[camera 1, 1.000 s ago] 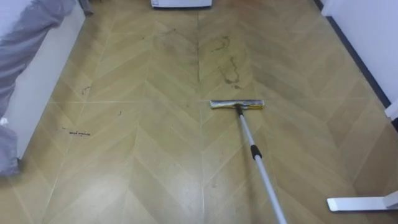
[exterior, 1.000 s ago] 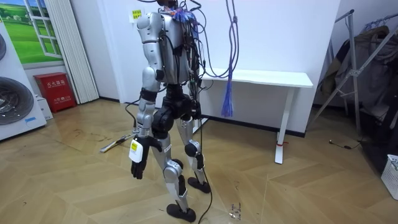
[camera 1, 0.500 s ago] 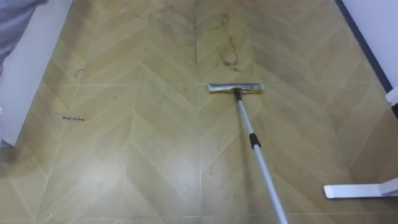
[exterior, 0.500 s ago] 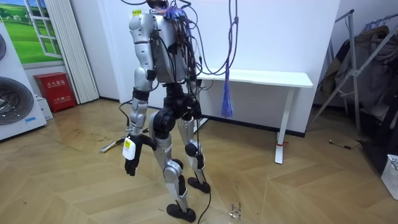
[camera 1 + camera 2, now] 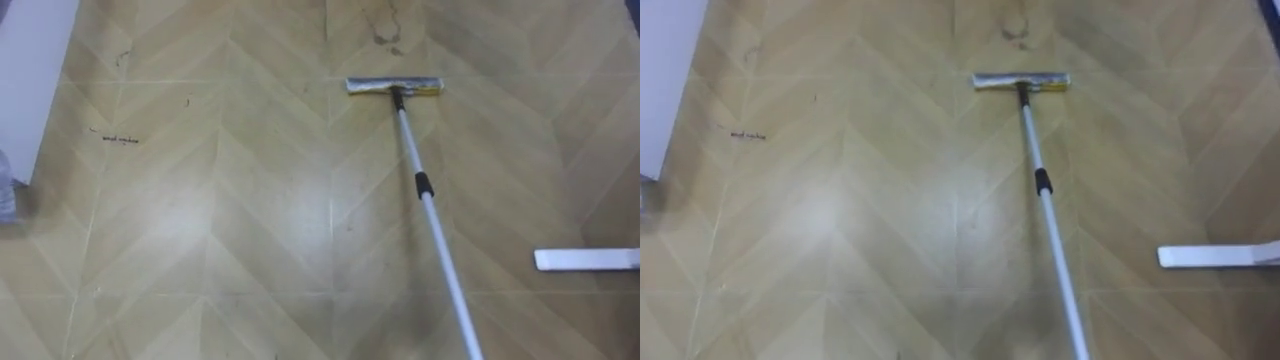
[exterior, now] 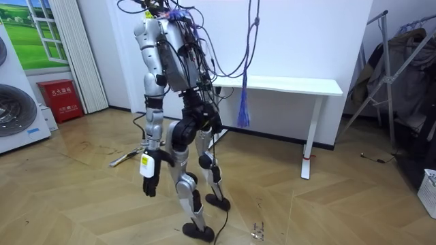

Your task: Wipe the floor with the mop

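**Mop head flat on the wood floor, pole slanting back to the lower right**

The mop (image 5: 424,190) is lying across the herringbone floor (image 5: 220,230) in front of the robot. Its flat mop head (image 5: 393,85) is sitting crosswise near the top of the eye views, pressed flat against the boards. The pale handle (image 5: 442,260) is running from the middle of the mop head down to the lower right edge, and a black collar (image 5: 424,185) is ringing it part of the way along. Dark scuff marks (image 5: 388,35) are showing on the boards just beyond the mop head. A small dark smudge (image 5: 113,139) is sitting well apart to the left. A flat white bar (image 5: 587,259) is lying on the floor to the right of the handle, not touching it, and a white panel (image 5: 30,70) is standing at the upper left.

In the room view the robot is standing bent forward at the waist, one foot ahead of the other, turned toward the room view's left. The white worktop (image 6: 293,84) is standing against the wall on its far side. The left robot hand (image 6: 148,184) is hanging beside the near thigh; whether it is released or clenched I cannot tell. A red box (image 6: 60,101) and a washing machine (image 6: 17,116) are standing at the room view's left.
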